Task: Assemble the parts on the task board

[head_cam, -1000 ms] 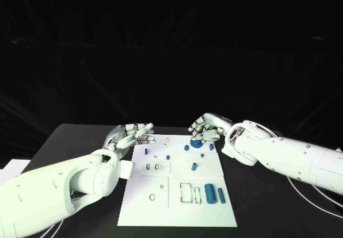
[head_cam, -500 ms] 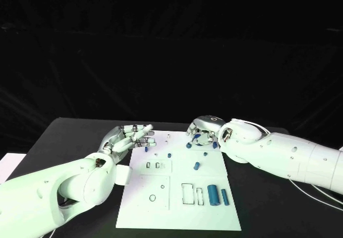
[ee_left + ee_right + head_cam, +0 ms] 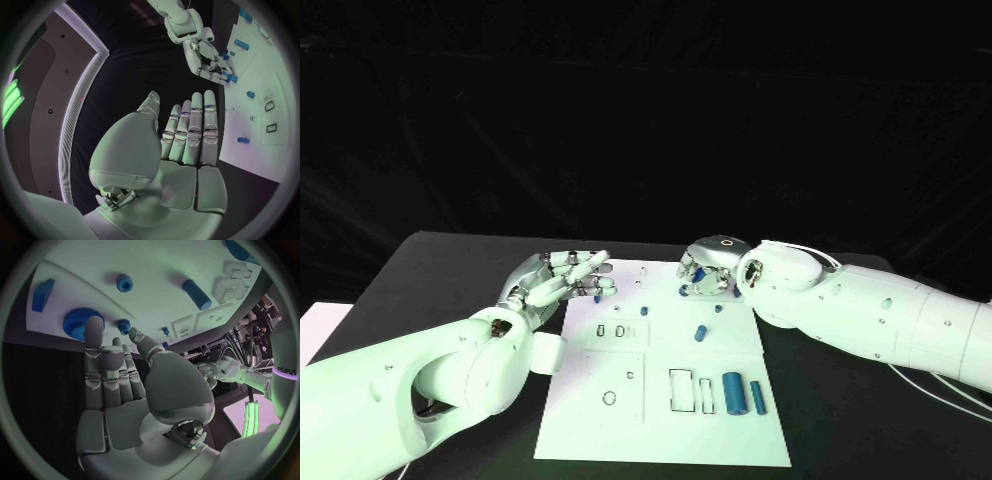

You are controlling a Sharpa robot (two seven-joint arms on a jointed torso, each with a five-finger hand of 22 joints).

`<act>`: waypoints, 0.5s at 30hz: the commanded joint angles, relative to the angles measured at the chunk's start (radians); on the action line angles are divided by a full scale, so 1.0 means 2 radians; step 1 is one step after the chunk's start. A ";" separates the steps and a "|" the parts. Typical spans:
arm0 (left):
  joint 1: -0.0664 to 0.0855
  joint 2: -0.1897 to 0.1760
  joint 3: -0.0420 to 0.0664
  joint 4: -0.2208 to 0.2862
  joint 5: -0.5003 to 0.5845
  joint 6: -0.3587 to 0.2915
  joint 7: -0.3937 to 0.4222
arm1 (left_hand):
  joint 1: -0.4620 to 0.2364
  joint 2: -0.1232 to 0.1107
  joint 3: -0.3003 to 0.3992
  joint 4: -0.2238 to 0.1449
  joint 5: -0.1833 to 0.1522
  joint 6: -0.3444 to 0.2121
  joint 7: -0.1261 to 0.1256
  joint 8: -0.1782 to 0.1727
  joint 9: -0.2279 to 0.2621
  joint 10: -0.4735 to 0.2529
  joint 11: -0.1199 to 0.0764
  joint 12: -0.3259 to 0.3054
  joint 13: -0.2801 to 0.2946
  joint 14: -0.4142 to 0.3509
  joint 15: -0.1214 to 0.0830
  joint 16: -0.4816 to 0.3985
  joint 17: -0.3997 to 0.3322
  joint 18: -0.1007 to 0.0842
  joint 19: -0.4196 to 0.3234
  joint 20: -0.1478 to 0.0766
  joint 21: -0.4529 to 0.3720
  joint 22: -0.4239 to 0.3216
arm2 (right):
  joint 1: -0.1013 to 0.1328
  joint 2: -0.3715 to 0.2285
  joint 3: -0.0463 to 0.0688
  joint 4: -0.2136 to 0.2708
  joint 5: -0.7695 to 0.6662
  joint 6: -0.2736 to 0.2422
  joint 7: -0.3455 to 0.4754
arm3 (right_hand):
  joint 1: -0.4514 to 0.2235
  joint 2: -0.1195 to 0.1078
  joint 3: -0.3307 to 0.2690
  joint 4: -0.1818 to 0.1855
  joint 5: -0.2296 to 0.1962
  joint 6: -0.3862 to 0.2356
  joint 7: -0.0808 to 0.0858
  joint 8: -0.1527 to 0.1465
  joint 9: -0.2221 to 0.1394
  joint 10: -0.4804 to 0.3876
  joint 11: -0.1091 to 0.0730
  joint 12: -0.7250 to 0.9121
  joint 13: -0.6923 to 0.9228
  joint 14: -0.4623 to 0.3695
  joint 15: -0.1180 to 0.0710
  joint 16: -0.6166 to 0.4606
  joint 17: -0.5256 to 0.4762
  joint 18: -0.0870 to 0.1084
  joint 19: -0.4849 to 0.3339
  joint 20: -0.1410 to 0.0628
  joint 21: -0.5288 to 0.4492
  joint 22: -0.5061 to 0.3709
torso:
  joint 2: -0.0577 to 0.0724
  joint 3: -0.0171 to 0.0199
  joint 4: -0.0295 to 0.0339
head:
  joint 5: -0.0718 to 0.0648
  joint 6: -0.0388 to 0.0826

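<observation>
While the flat white rectangular task board (image 3: 661, 370) lies in the middle of the black table (image 3: 444, 270), both silver many-fingered hands work at its far edge, which suggests the assembly step in hand concerns the small pieces gathered there. The right hand (image 3: 708, 268) hangs over the far right corner of the board, fingers pointing down at a round blue toothed gear (image 3: 79, 322); its wrist view shows the fingers bent and close together with nothing between them, one fingertip lying against the gear's rim, so the hand is released and probably seating or lining up the gear rather than carrying it. Just beside the gear stands a small blue peg with a toothed head (image 3: 124, 326), and a blue block (image 3: 42, 294) sits at the board's edge.

The left hand (image 3: 560, 279) hovers at the far left corner, fingers extended side by side, palm empty, likewise released; it seems to wait near the small blue pegs (image 3: 599, 298) there. Near the board's right edge, toward the near side, a thick blue cylinder (image 3: 733, 386) and a thinner blue rod (image 3: 757, 397) lie side by side beside outlined slots, apparently not yet placed.
</observation>
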 commanded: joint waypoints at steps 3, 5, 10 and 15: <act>0.001 0.000 0.001 0.001 -0.003 0.011 0.001 | 0.001 0.004 0.000 -0.002 -0.001 -0.001 0.003 -0.002 -0.001 0.000 0.002 -0.004 0.000 -0.003 0.003 -0.002 0.001 0.001 0.004 -0.001 -0.001 -0.001 | 0.000 0.001 0.000 -0.001 -0.018 0.020 -0.009 | -0.002 -0.001 0.003 0.000 -0.003 0.003 0.001 -0.002 0.001 -0.004 0.000 -0.003 -0.001 0.017 0.003 0.007 0.007 0.006 -0.006 0.000 0.006 0.003 | 0.003 0.0001 -0.0005 | 0.000 0.000; 0.001 0.000 0.001 0.001 -0.003 0.011 0.001 | 0.001 0.004 0.000 -0.002 -0.001 -0.001 0.003 -0.002 -0.001 0.000 0.002 -0.004 0.000 -0.003 0.003 -0.002 0.001 0.001 0.004 -0.001 -0.001 -0.001 | 0.000 0.002 0.000 -0.002 -0.018 0.022 -0.009 | -0.002 -0.001 0.003 0.000 -0.003 0.003 0.001 -0.001 0.001 -0.004 0.000 -0.003 0.000 0.017 0.003 0.008 0.007 0.006 -0.006 0.000 0.007 0.003 | 0.003 -0.0002 -0.0002 | -0.001 0.001; 0.001 0.000 0.001 0.001 -0.003 0.012 0.001 | 0.001 0.004 0.000 -0.002 -0.001 -0.001 0.003 -0.002 -0.001 0.000 0.002 -0.004 0.000 -0.003 0.003 -0.002 0.001 0.001 0.004 -0.001 -0.001 -0.001 | 0.000 0.006 0.000 -0.006 -0.018 0.025 -0.007 | -0.001 0.003 0.007 0.003 -0.004 0.008 0.000 0.000 0.001 -0.002 -0.001 -0.002 0.000 0.016 0.002 0.019 0.019 0.006 -0.008 0.000 0.014 0.008 | 0.005 -0.0002 0.0004 | 0.000 0.001; 0.001 0.000 0.001 0.001 -0.003 0.012 0.000 | 0.001 0.005 0.000 -0.002 -0.001 -0.001 0.003 -0.002 -0.001 0.000 0.002 -0.004 -0.001 -0.003 0.003 -0.003 0.001 0.001 0.004 -0.001 -0.001 -0.001 | 0.000 0.008 0.000 -0.009 -0.017 0.028 -0.005 | -0.002 0.009 0.013 0.009 -0.007 0.018 -0.002 0.003 0.003 0.006 -0.003 -0.001 0.000 0.016 0.001 0.031 0.030 0.006 -0.008 -0.001 0.026 0.017 | 0.005 -0.0002 -0.0001 | 0.000 -0.001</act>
